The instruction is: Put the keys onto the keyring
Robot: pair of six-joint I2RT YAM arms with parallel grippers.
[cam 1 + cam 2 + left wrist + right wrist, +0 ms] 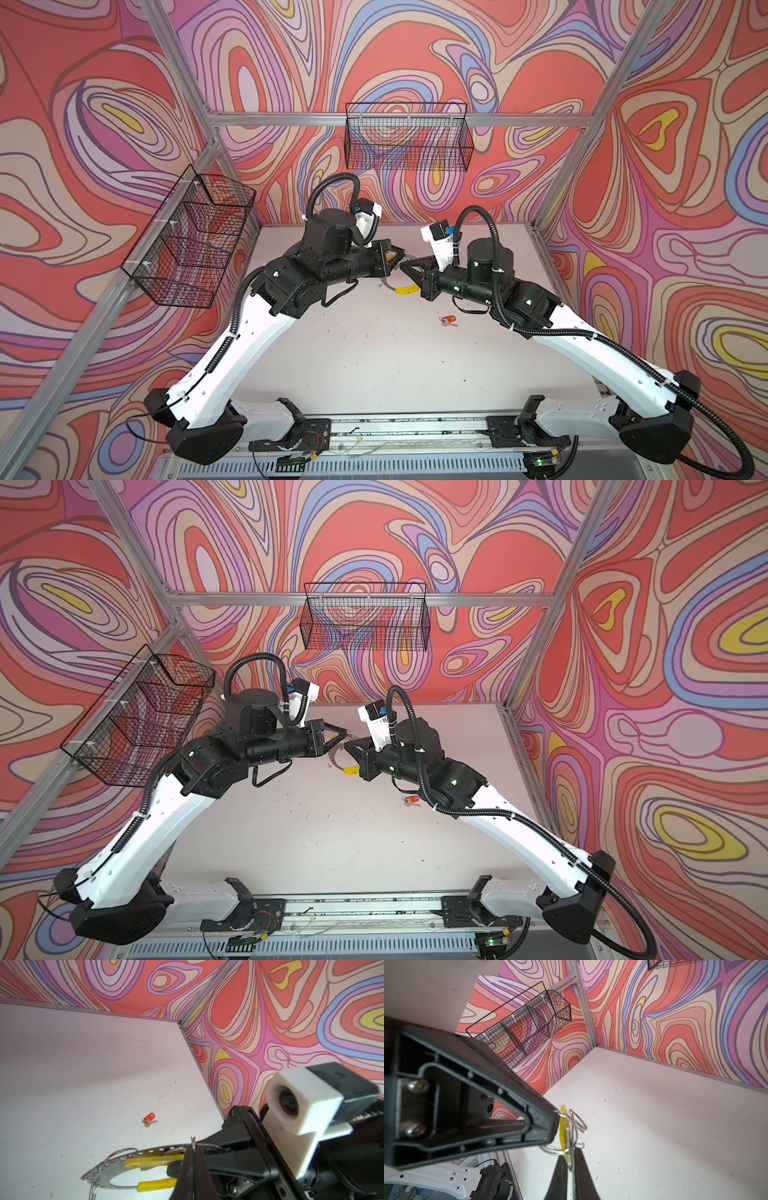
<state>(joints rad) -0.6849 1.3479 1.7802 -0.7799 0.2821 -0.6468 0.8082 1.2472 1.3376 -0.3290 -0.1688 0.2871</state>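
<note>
The keyring [116, 1167] is a flat grey perforated ring with wire split rings, held high above the table at mid-back. It also shows in both top views [388, 284] [336, 762]. My left gripper [193, 1147] [401, 258] is shut on a thin wire split ring at the keyring's rim. My right gripper [571, 1153] [404, 268] is shut on the keyring's flat plate, seen edge-on. Yellow pieces [153, 1161] [407, 289] sit on the ring; I cannot tell arc from tag. A key with a red tag [448, 320] [411, 800] [149, 1119] lies loose on the table, near the right arm.
The white table [374, 357] is speckled with small marks. One black wire basket [191, 237] hangs on the left wall and another [409, 137] on the back wall. Both arms meet nose to nose at mid-table. Aluminium frame posts stand in the corners.
</note>
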